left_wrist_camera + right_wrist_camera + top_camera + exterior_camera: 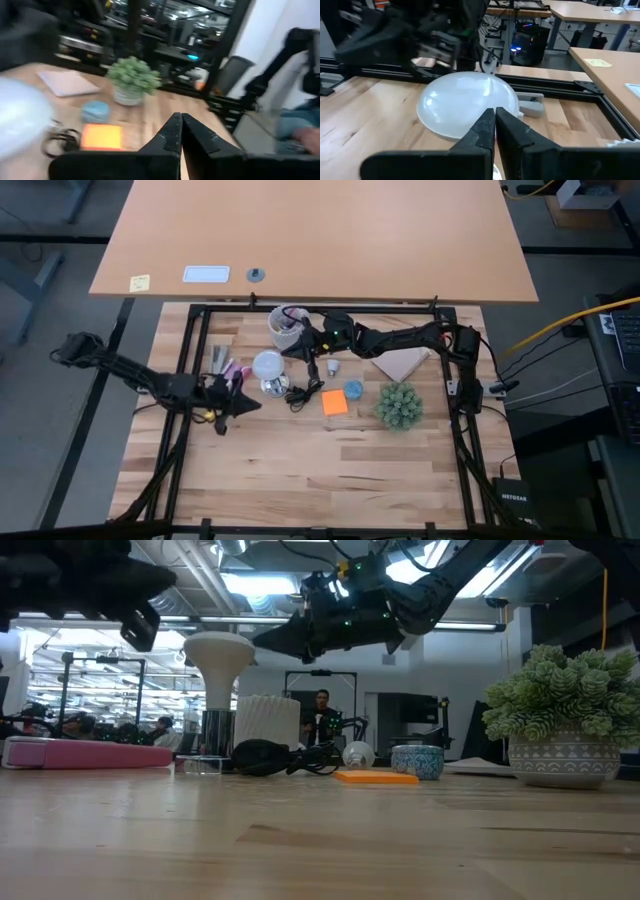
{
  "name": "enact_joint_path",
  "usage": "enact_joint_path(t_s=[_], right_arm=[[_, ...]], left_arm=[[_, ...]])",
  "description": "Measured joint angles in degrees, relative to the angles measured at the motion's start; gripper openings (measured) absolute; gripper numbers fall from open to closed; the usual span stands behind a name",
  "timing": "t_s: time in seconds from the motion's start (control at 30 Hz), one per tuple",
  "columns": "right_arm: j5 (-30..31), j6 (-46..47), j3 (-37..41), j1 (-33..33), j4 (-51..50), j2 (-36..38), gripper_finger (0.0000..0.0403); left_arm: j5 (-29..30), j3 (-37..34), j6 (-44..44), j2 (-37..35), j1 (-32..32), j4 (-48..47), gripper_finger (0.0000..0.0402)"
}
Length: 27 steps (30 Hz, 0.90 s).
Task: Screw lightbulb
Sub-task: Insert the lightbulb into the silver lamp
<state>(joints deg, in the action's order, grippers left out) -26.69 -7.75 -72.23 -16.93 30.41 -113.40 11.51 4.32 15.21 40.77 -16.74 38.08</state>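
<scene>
The white frosted lightbulb (268,365) stands dome up, its narrow base in the silver socket (215,732) on the table's left half. My right gripper (495,116) is shut and nearly level. Its tips sit at the dome's (465,102) edge on the far right side (293,352). My left gripper (181,120) is shut and empty. It hovers just near-left of the socket (250,404), pointing toward the table's right, with the bulb (20,120) blurred beside it. My right gripper has its shut fingertips (487,120) right at the rim of the bulb's dome (470,131), coming nearly level from the far right. Whether they touch the glass I cannot tell.
A black cord (300,393) coils by the socket. An orange sticky note (335,401), a blue round thing (354,389), a small bulb lying down (333,366) and a potted plant (400,406) sit to the right. A cup of pens (285,325) stands behind, and pink things (228,367) lie left.
</scene>
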Motion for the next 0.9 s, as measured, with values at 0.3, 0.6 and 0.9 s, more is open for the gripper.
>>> enact_joint_path(t_s=[0.3,0.6,0.9], right_arm=[[-1.9,1.2,0.0,0.0,-0.1,0.0,0.0019],[-1.9,0.0,0.0,-0.1,-0.1,0.0,0.0019],[0.4,-0.2,0.0,-1.1,-0.2,0.0,0.0019]], left_arm=[[-9.5,0.0,-5.2,0.0,15.5,-1.1,0.0000],[-17.0,0.0,7.1,0.0,19.6,-6.3,0.0000],[-6.7,0.0,2.0,-0.9,17.0,-9.1,0.0000]])
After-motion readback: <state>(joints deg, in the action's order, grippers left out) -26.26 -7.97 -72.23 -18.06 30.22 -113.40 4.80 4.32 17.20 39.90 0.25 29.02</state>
